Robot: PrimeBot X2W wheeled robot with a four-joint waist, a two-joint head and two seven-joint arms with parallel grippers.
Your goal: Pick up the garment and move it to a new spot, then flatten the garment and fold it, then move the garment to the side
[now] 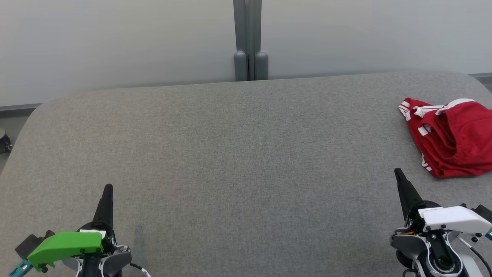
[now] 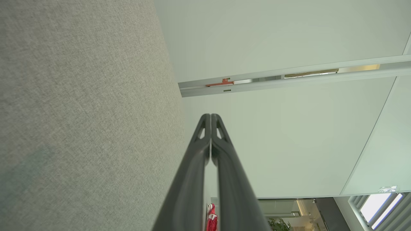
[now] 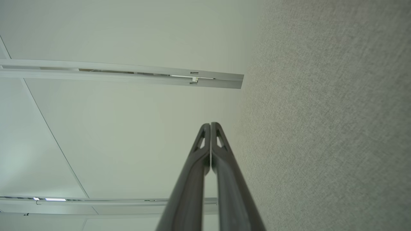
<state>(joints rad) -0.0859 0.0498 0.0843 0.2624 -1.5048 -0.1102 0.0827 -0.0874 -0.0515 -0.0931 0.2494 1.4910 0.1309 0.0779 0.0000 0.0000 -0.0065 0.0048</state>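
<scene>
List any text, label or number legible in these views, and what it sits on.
None reads clearly.
Small print on the white cover of the right gripper: too small to read.
White label by the green cover of the left gripper: too small to read.
Garment: white stripes, no lettering seen.

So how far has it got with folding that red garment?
It looks done: the red garment lies folded, near the right edge of the grey table. Nothing is in hand: the left gripper and right gripper are both shut, empty, and apart from it. Nothing is left to do.
</scene>
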